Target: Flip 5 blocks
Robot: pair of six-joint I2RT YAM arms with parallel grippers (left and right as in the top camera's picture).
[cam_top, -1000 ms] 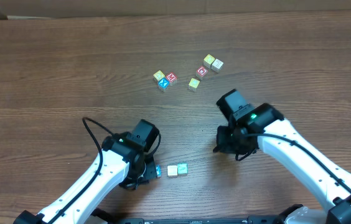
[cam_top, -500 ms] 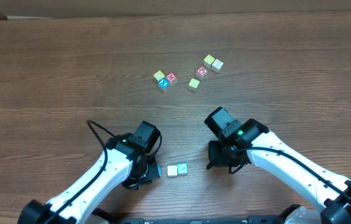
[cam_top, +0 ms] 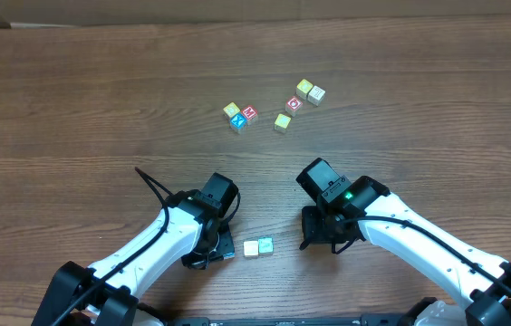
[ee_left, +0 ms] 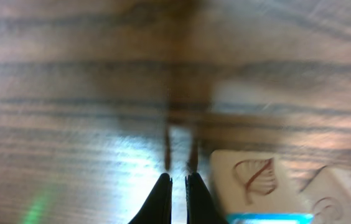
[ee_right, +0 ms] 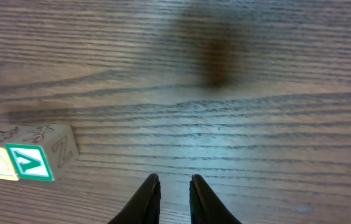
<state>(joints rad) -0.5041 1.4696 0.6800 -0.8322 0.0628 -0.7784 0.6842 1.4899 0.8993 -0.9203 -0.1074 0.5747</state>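
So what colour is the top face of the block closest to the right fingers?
White with a green letter; the block shows best in the right wrist view.

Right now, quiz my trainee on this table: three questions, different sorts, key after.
1. True or false: the left gripper holds a block.
2. The two near blocks lie: A) between the left gripper and the right gripper; B) on the outer side of the left gripper; C) stacked one on the other.
3. Overhead, how many of the far blocks show a red-framed top?
Key: 1 false; 2 A; 3 two.
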